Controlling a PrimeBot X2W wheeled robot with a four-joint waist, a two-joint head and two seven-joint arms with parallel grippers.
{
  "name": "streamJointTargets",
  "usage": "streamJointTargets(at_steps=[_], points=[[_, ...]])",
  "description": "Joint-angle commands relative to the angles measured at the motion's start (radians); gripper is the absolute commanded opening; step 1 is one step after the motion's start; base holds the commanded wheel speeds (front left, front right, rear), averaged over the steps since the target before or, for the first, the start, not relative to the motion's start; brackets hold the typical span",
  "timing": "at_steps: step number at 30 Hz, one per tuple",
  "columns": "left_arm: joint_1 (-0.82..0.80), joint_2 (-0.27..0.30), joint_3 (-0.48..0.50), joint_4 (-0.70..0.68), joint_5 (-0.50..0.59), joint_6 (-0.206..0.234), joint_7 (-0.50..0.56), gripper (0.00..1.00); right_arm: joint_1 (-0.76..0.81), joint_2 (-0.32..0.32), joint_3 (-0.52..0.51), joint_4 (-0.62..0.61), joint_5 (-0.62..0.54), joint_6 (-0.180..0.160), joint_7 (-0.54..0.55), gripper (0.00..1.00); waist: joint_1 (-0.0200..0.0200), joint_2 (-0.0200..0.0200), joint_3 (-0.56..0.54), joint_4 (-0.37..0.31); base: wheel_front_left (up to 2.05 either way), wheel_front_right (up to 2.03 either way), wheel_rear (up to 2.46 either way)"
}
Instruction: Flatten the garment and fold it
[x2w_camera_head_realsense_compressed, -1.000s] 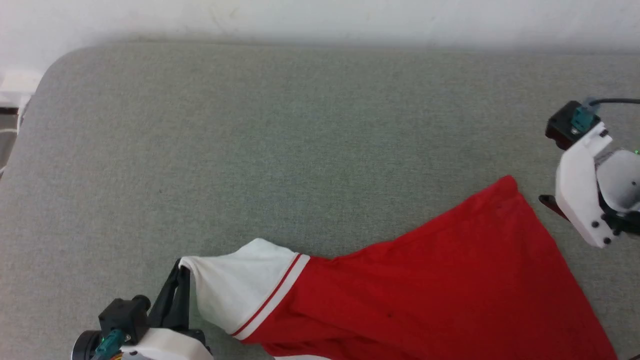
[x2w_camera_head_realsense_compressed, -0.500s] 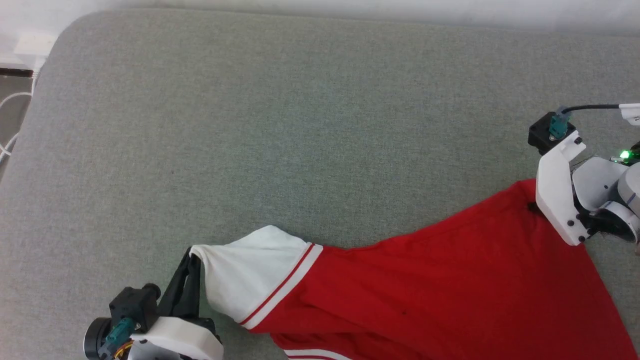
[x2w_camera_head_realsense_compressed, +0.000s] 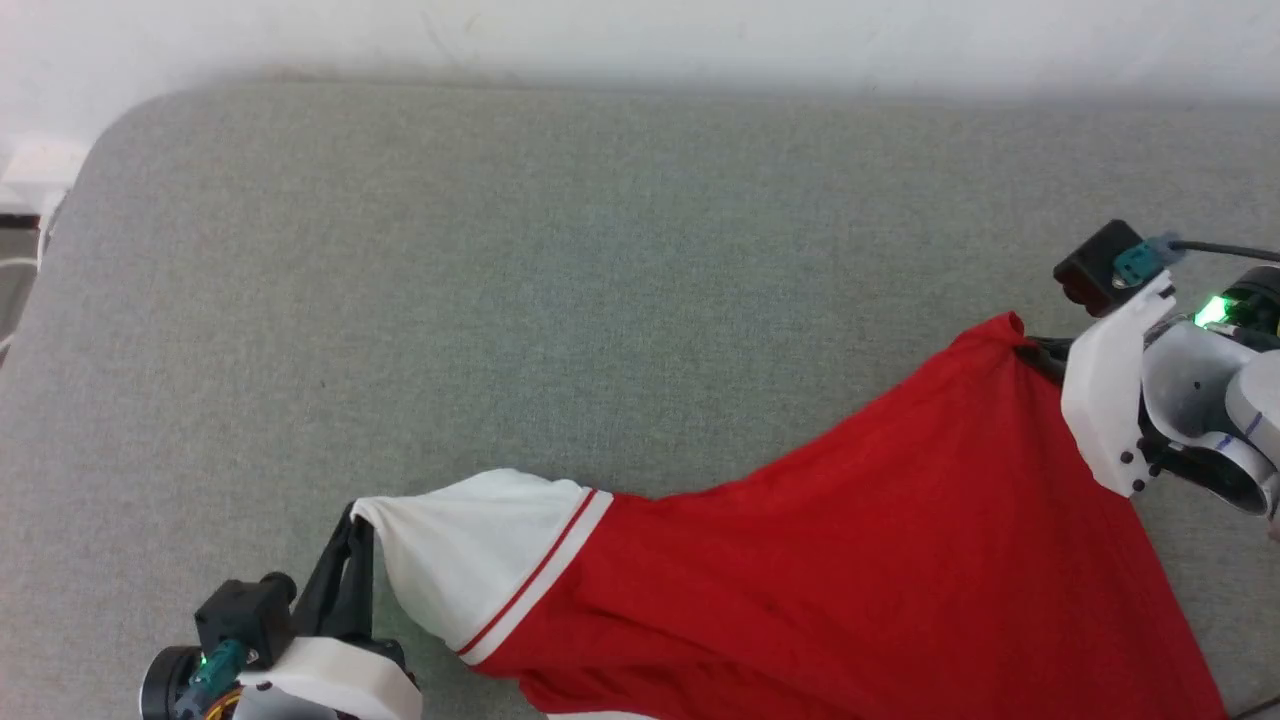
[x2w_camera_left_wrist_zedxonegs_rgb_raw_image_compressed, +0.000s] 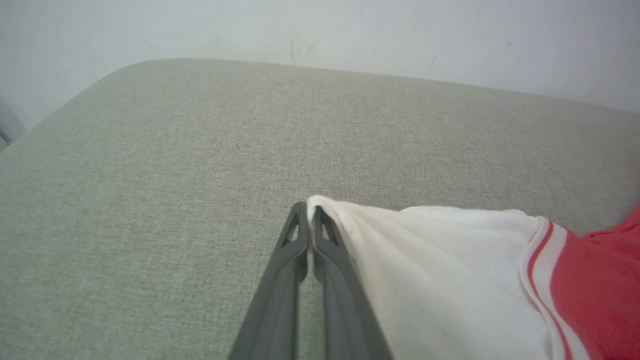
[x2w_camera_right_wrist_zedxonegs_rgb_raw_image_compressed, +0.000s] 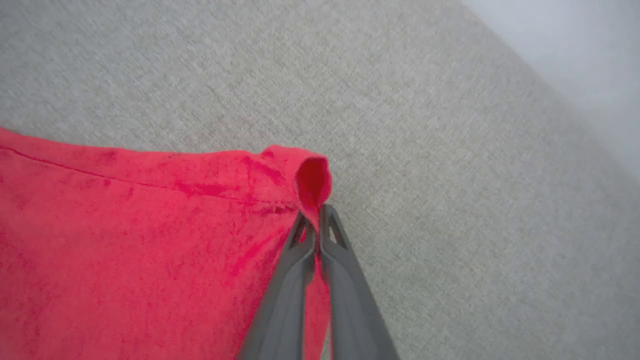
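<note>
Two points of the garment are in our grip, and we judge the task to be early in its flattening half. The red body lies on the grey cloth-covered tabletop as a slanted wedge, drawn between the lower left and the right edge of the head view. Soft creases run along it, and its near part passes out of the bottom of that view, so we cannot tell how that part lies. We see no fold made yet; squaring the shirt out, smoothing it and all the folding are left. Our left hand is closed, its two dark fingers pressed together on the outer edge of the white sleeve, which pulls taut from the tips toward the red-and-white trim. Our right hand is closed too, clamped on a corner of the red hem. The cloth bunches into a small loop just above the fingertips, and a strip of red runs down between the fingers. The gripped points are lifted clear of the tabletop.
</note>
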Motion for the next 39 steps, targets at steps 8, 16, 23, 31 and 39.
streamJointTargets(at_steps=[8, 16, 23, 31, 39], points=[[-0.037, 0.025, 0.041, -0.059, 0.045, -0.014, -0.006, 0.00, 0.044, -0.021, -0.079, -0.032, -0.023, -0.001, -0.233, 0.00, -0.0001, 0.0000, -0.139, -0.085, 0.00, 0.00, 0.00], [-0.272, 0.065, 0.062, -0.136, 0.063, -0.029, -0.001, 0.00, 0.023, 0.034, -0.255, -0.037, -0.111, -0.001, -0.364, 0.00, -0.0001, 0.0000, -0.171, -0.117, 0.00, 0.00, 0.00], [-0.613, 0.085, 0.039, -0.101, 0.088, -0.058, 0.033, 0.00, -0.046, 0.117, -0.452, -0.021, -0.241, -0.001, -0.415, 0.00, -0.0001, 0.0000, -0.121, -0.128, 0.00, 0.00, 0.00], [-1.059, 0.067, 0.002, 0.041, 0.116, -0.088, 0.050, 0.00, -0.201, 0.211, -0.628, -0.025, -0.365, -0.001, -0.391, 0.00, -0.0001, 0.0000, 0.017, -0.141, 0.00, 0.00, 0.00], [-1.446, 0.076, -0.005, 0.194, 0.151, -0.101, 0.027, 0.00, -0.447, 0.286, -0.745, -0.007, -0.472, -0.001, -0.349, 0.00, -0.0001, 0.0000, 0.164, -0.159, 0.00, 0.00, 0.00]])
